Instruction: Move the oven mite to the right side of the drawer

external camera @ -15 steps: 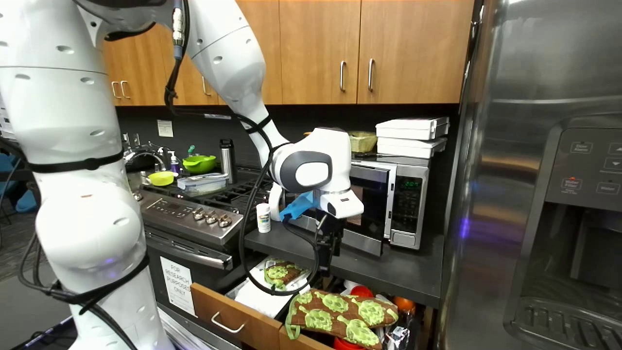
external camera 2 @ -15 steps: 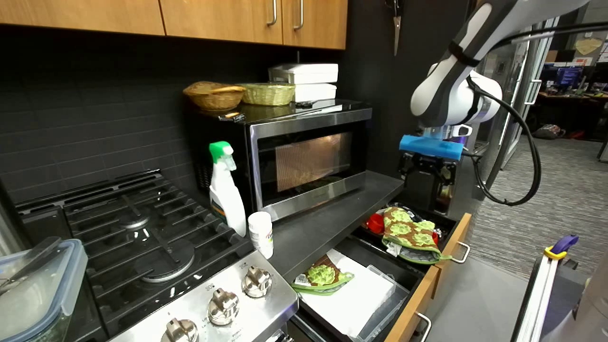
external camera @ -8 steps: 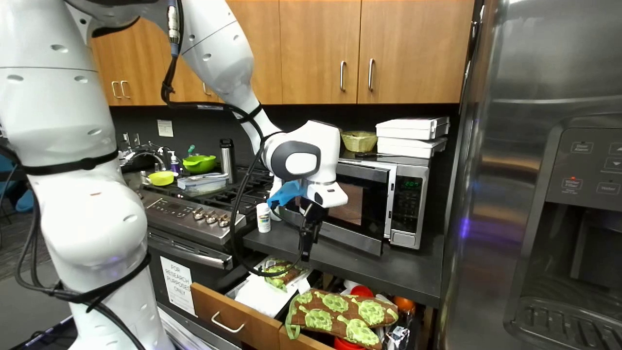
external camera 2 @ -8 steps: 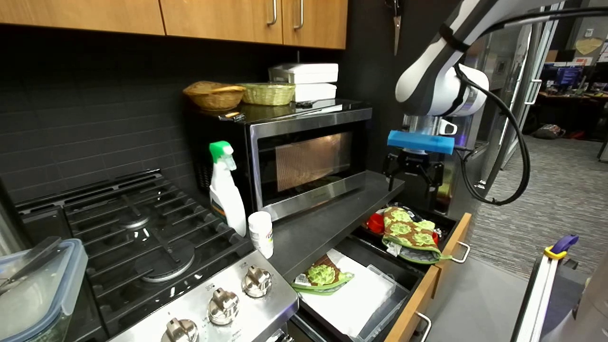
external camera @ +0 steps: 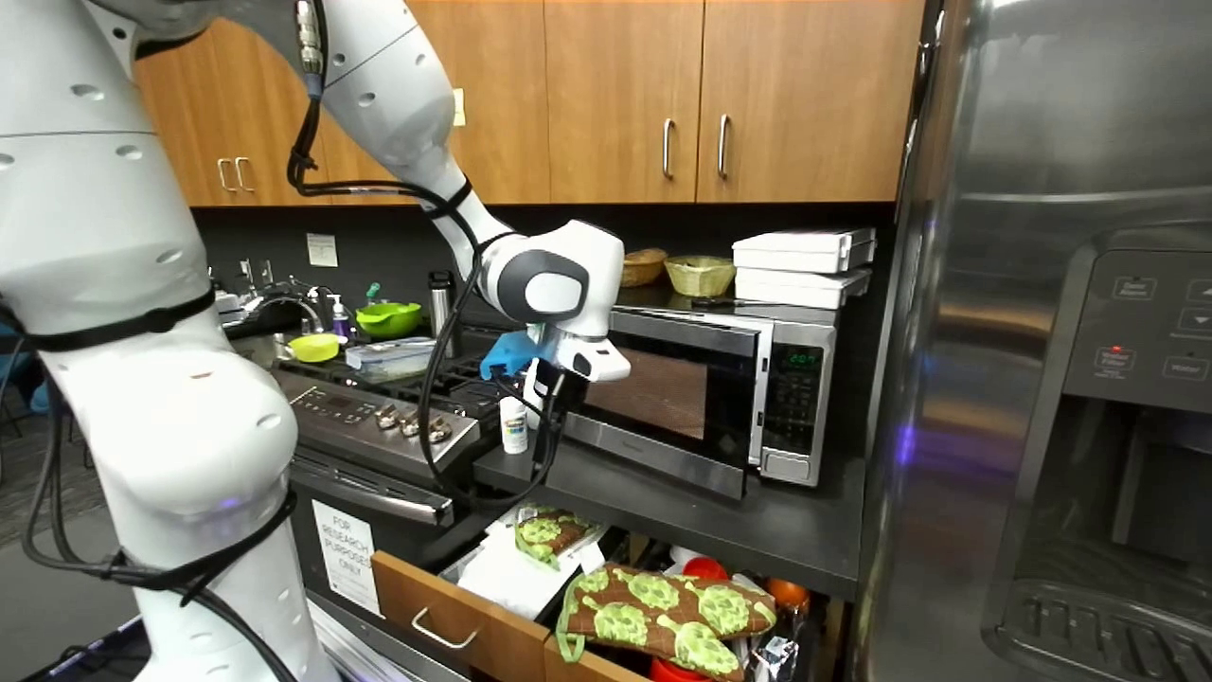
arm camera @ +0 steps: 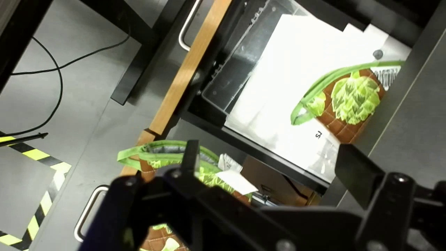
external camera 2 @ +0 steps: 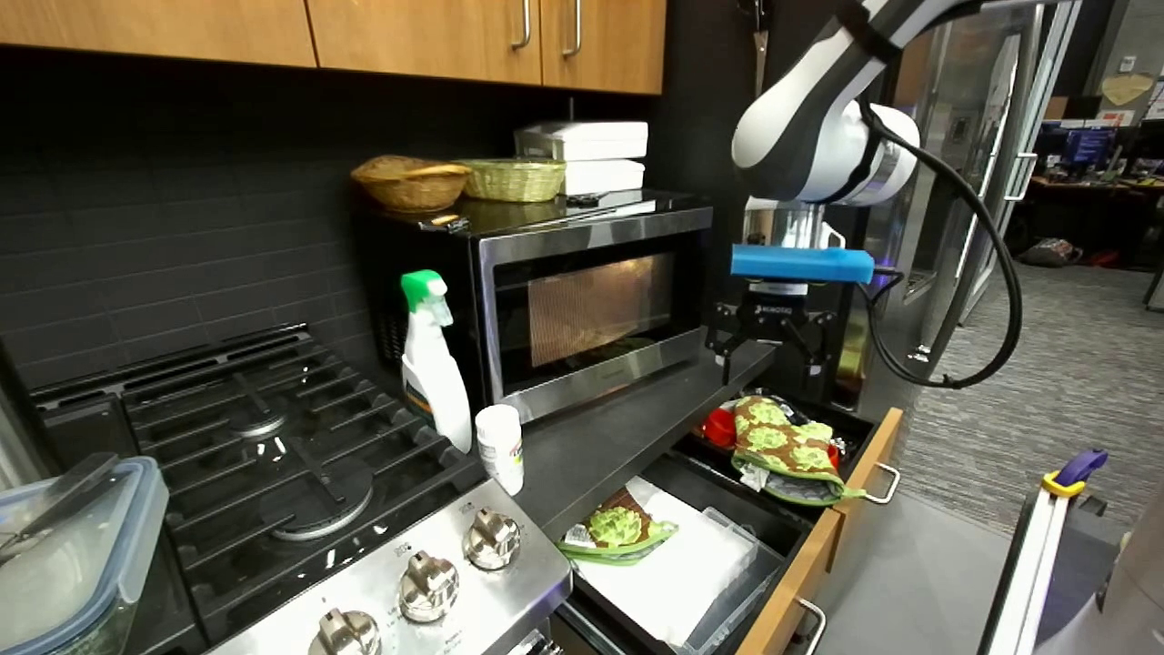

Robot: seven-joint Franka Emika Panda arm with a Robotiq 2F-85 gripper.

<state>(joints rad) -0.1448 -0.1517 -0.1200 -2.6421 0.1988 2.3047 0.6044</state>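
One mitt (external camera 2: pixel 617 526) lay in the left drawer (external camera: pixel 514 642), another mitt (external camera: pixel 663 614) across the right drawer (external camera 2: pixel 880 448). The microwave (external camera 2: pixel 596 309) stood on the tabletop (external camera 2: pixel 611 446) behind.

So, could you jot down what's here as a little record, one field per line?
Robot gripper: in mid-air, open, holding nothing
Drawer nearer the stove: pulled out; first oven mitt on a white sheet, far end hidden by the counter
Drawer beside it: pulled out; second oven mitt lying across, red items showing around it
On the counter: microwave, small white canister
On the microwave: two woven baskets, stacked white boxes
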